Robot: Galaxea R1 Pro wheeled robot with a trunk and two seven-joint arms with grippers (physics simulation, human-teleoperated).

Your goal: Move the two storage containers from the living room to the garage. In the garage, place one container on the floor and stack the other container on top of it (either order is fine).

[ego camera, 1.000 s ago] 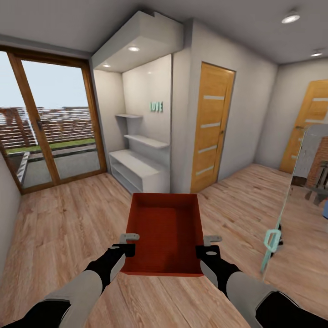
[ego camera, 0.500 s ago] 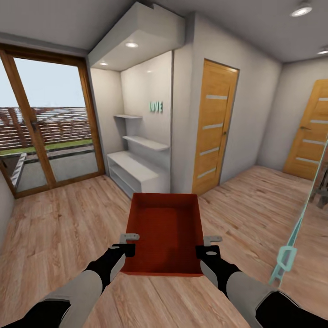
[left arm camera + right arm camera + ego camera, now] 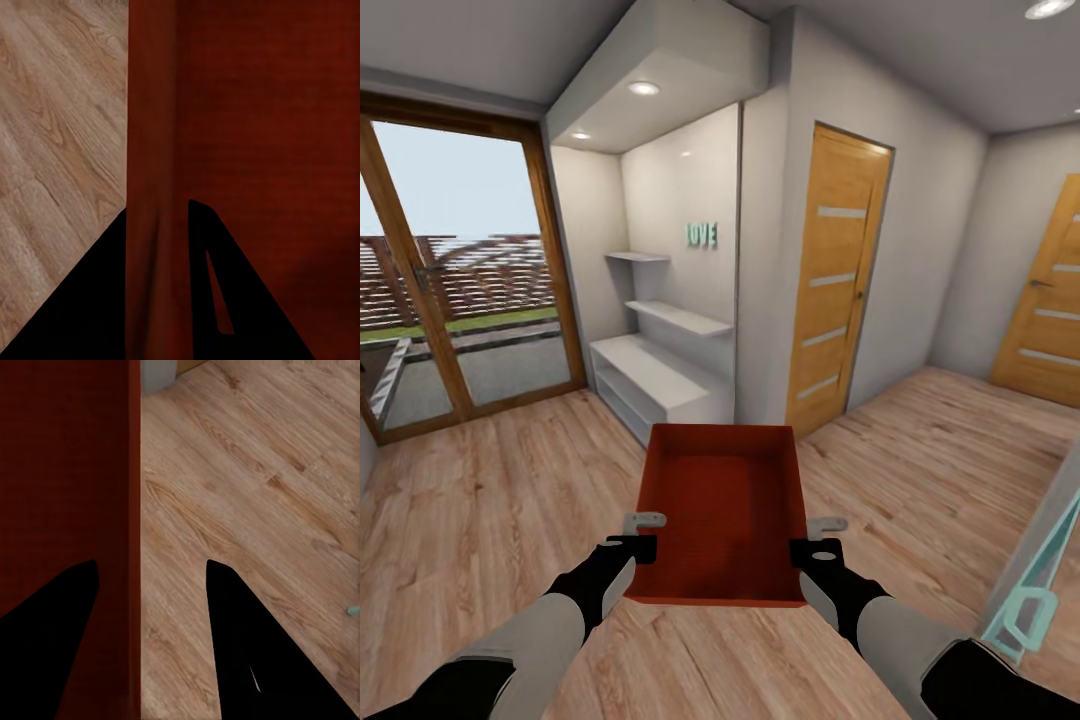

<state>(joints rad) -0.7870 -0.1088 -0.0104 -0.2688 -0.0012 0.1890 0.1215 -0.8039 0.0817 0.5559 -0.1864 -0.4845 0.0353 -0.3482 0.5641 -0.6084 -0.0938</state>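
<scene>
One orange-red open-top storage container hangs level above the light wood plank floor of the living room, straight ahead of me and empty inside. My left gripper is shut on its left wall; the left wrist view has that wall pinched between two black fingers. My right gripper holds the right wall, its fingers straddling the rim with a strip of floor beside the outer one.
Wood-framed glass doors stand at the left. A white shelf niche is ahead, with a wooden door beside it and another at the far right. A glass panel with a teal handle is close at the lower right.
The camera has moved forward: niche and doors look nearer, and the glass panel slid to the lower right edge. Container and both grippers keep their places in the picture.
</scene>
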